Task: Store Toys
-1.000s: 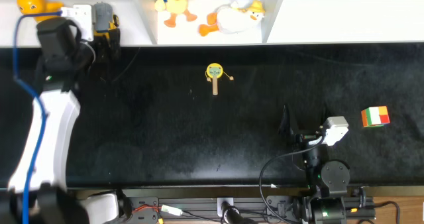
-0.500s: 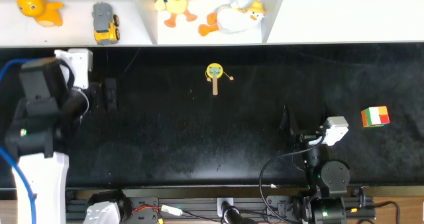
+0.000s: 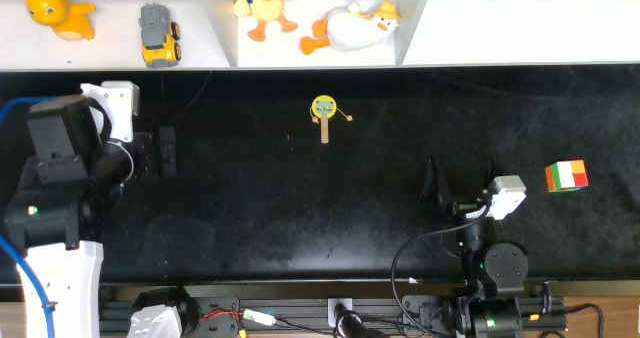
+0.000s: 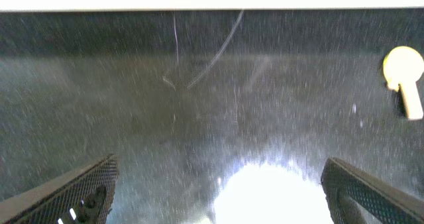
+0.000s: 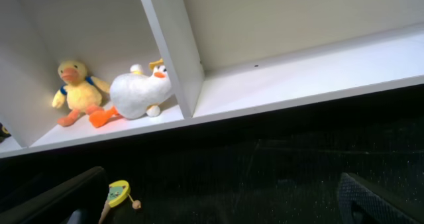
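A yellow rattle drum [image 3: 325, 113] with a wooden handle lies on the black table, and a coloured cube [image 3: 566, 176] sits at the far right. On the white shelf [image 3: 500, 53] stand an orange duck [image 3: 58, 8], a toy car [image 3: 157, 33], a yellow duck plush [image 3: 263, 6] and a white goose plush [image 3: 352, 26]. My left gripper [image 3: 156, 152] is open and empty over the table, below the car's compartment. Its wrist view has the rattle [image 4: 405, 78] off to one side. My right gripper [image 3: 455, 186] is open and empty near the front, facing the plush duck [image 5: 76, 91], goose [image 5: 136, 95] and rattle [image 5: 118, 194].
White dividers [image 3: 222, 23] split the shelf into compartments, and the rightmost compartment [image 5: 318, 71] has nothing in it. Cables run along the table's front edge [image 3: 330, 323]. A wide stretch of black table [image 3: 300, 208] lies between the two arms.
My left gripper has drawn back from the shelf compartment down over the table, leaving the toy car on the shelf. The right arm has not moved.
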Available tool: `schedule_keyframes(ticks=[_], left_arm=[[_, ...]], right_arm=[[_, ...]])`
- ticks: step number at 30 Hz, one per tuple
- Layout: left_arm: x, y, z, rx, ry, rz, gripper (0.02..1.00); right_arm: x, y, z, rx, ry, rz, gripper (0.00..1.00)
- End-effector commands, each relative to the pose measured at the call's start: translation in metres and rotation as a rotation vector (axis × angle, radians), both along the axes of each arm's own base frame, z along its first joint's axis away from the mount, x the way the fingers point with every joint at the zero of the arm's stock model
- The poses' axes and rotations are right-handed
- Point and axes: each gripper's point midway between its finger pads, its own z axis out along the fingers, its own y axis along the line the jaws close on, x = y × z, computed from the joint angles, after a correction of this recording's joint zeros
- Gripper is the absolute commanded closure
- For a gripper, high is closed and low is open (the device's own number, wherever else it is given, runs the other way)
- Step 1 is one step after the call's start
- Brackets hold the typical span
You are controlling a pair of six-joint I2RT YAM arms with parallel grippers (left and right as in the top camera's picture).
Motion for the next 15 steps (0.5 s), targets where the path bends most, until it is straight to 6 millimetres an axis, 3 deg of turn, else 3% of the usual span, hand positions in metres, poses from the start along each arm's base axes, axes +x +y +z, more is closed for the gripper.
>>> schedule_keyframes(ticks=[1, 7, 10, 15], left_arm=[[-0.005, 0.000, -0.005, 0.012, 0.043, -0.009, 0.020], [-0.022, -0.005, 0.011, 0.016, -0.055, -0.017, 0.020], [-0.034, 0.003, 0.019, 0.072, -0.163, 0.020, 0.020], [-0.054, 0.014, 0.007, 0.070, -0.351, 0.155, 0.020]], right_arm=[[0.000, 0.000, -0.004, 0.004, 0.002, -0.003, 0.005], [0.000, 0.000, -0.004, 0.004, 0.002, -0.003, 0.005], [0.000, 0.000, -0.004, 0.004, 0.002, -0.003, 0.005], [0.000, 0.000, -0.004, 0.004, 0.002, -0.003, 0.005]])
